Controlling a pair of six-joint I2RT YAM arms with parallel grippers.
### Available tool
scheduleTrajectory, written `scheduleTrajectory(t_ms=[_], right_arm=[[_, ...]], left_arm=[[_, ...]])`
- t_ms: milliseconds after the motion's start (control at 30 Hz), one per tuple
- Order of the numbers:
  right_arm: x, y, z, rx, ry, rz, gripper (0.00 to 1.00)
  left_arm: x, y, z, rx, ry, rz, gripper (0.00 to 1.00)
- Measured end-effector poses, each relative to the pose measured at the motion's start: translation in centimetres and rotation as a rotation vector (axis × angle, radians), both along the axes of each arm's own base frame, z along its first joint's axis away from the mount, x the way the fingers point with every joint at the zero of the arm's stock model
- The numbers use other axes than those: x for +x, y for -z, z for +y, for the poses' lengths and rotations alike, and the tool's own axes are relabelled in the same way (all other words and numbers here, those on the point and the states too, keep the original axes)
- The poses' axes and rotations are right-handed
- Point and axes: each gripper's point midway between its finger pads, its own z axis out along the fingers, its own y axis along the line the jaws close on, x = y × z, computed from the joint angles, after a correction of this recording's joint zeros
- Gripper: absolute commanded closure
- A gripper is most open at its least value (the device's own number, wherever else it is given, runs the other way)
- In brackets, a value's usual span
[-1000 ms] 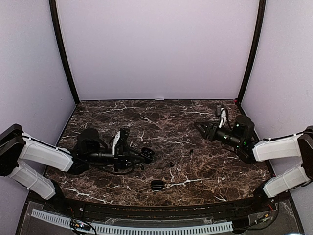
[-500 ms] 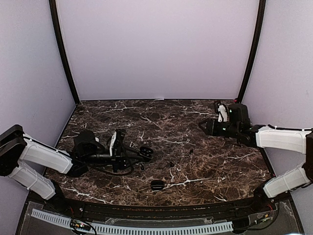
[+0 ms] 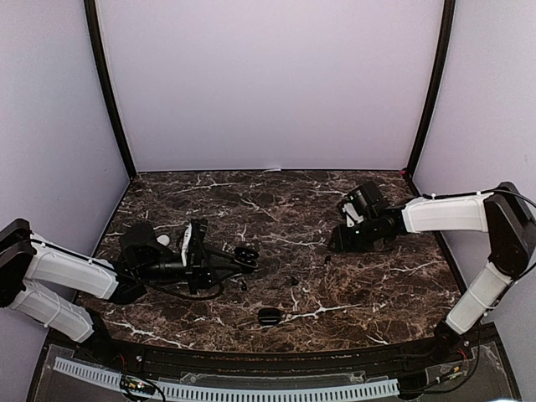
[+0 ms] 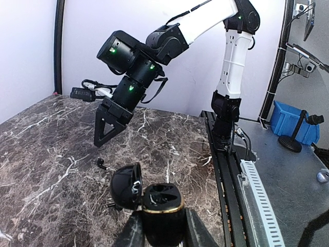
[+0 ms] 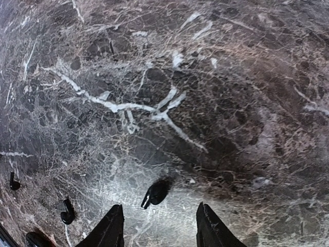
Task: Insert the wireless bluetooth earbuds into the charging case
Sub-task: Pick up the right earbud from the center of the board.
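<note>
Clamped the charging case (image 4: 162, 198) by its lower body between the closed-in jaws of the left gripper (image 4: 163, 221), lid hinged open to one side, cavity facing up, at the left of the marble surface (image 4: 41, 154). Held the right gripper (image 5: 159, 226) tip-down close over the right-centre of the surface, jaws spread with nothing between them. Found the target black earbud (image 5: 154, 194) lying flat on the surface just ahead of the tips, centred on the gap and touching neither finger; well apart from the case, so judged the right arm much the nearer. Read its long axis as slanted across the closing line: rounded head up-right, away from the jaws; thin stem down-left, toward them. Noted other black buds (image 5: 67, 212) off to the left of that view.
</note>
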Motion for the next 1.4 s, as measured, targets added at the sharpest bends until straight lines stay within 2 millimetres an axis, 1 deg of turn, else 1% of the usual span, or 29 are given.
scheduleTrajectory(t_ms=[133,267,433,567,733,933,1033,1167,1233,1400], right_arm=[[-0.6,0.7,0.9,-0.026,-0.014,0.027,0.55],[-0.6,0.8,0.8,-0.032,-0.002,0.035,0.56],[0.3,1.1,1.2,-0.051,0.005,0.042,0.57],[1.2,2.3,1.7,-0.081,0.007,0.062,0.60],[1.3,3.1,2.1,-0.117,0.003,0.079,0.63],[1.3,3.4,2.3,-0.129,0.004,0.086,0.67],[1.3,3.6,2.3,-0.140,0.004,0.098,0.66],[1.4,3.3,2.5,-0.139,0.009,0.097,0.65],[1.3,3.4,2.6,-0.140,0.010,0.102,0.65],[0.5,3.9,2.6,-0.145,0.014,0.120,0.69]], left_arm=[[0.0,0.0,0.0,-0.001,-0.001,0.000,0.72],[0.0,-0.1,0.0,-0.002,-0.004,-0.006,0.71],[0.1,0.1,0.1,0.006,-0.010,-0.006,0.71],[0.1,0.1,0.1,0.008,-0.010,-0.009,0.71],[0.1,0.2,0.1,0.012,-0.010,-0.005,0.70],[0.1,0.5,0.1,0.022,-0.010,0.003,0.70],[0.1,0.5,0.1,0.023,-0.010,0.005,0.70],[0.1,0.5,0.1,0.024,-0.010,0.006,0.70],[0.1,0.5,0.1,0.024,-0.010,0.006,0.70],[0.1,0.5,0.1,0.024,-0.009,0.006,0.70]])
